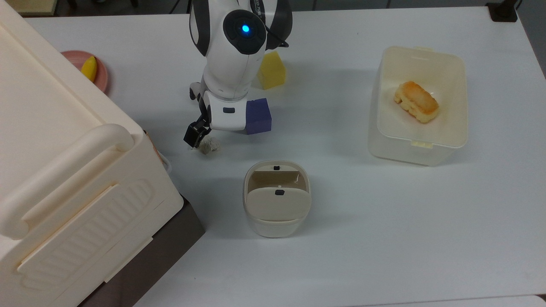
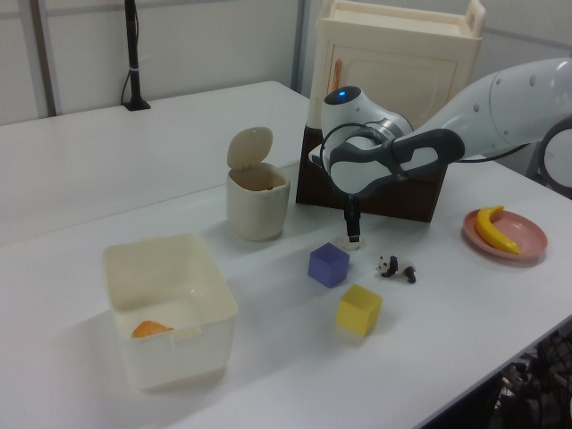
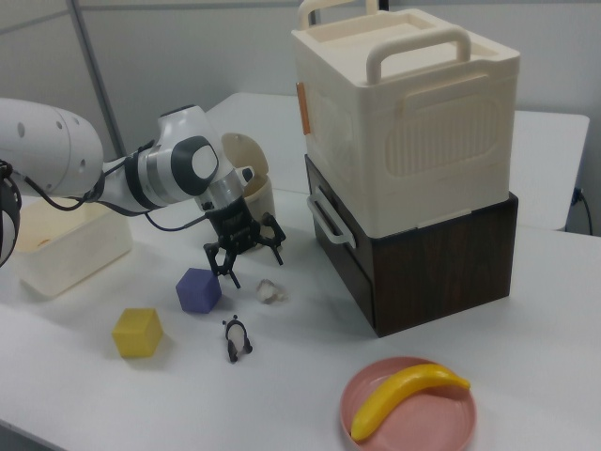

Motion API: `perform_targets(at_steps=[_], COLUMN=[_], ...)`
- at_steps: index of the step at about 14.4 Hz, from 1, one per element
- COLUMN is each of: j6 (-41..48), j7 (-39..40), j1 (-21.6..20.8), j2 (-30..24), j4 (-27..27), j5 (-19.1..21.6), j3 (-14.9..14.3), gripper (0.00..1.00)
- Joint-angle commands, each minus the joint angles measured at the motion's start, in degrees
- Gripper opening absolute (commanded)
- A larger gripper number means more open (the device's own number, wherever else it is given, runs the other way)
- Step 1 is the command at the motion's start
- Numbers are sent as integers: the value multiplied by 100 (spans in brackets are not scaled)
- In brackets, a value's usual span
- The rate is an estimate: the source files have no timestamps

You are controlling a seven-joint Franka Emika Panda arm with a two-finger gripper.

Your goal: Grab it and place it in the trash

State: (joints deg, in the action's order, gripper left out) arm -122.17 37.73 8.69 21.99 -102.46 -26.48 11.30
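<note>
Bread, one golden-brown piece point(image 1: 416, 101), is lying inside the wide cream plastic tub point(image 1: 420, 145) on the top view's right. We are seeing the small beige rounded-square plastic bin point(image 1: 276, 224) near the middle of the top view, with its flap lid point(image 2: 249, 147) tipped up and its mouth showing. A yellow banana point(image 3: 408, 393) is resting on a round pink plate point(image 3: 453, 420). The big cream box with handles point(image 3: 404, 122) is sitting on top of a dark brown box point(image 3: 441, 268).

All of this is standing on a white table point(image 1: 384, 234). A purple-blue cube point(image 1: 259, 116), a yellow cube point(image 1: 272, 70) and a little black-and-white panda toy point(image 3: 236, 338) are lying on it too. Behind the table we are seeing pale grey walls and a black pole point(image 2: 134, 54).

The small crumpled wad of white tissue paper point(image 1: 209, 146) is lying on the table, between the purple-blue cube and the dark brown box, a little way from the bin. The robot's black gripper point(image 3: 246, 252) is hanging just above it, and its jaws are spread apart and gripping nothing.

We are seeing the wide jaws best in the right view. In the top view the white arm is covering part of the gripper point(image 1: 199, 133). The left view is showing the bin's lid standing up.
</note>
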Motion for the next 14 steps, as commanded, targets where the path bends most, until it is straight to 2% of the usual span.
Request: perform_targets(at_steps=[1, 5, 8, 14], j6=[-53, -123, -351, -351], j7=[59, 261, 103, 121], j1=[28, 89, 142, 133], j2=[-63, 95, 279, 297], j4=[-116, -99, -107, -81], j5=[2, 29, 38, 38], j3=[39, 39, 39, 48], gripper=[100, 100, 100, 100])
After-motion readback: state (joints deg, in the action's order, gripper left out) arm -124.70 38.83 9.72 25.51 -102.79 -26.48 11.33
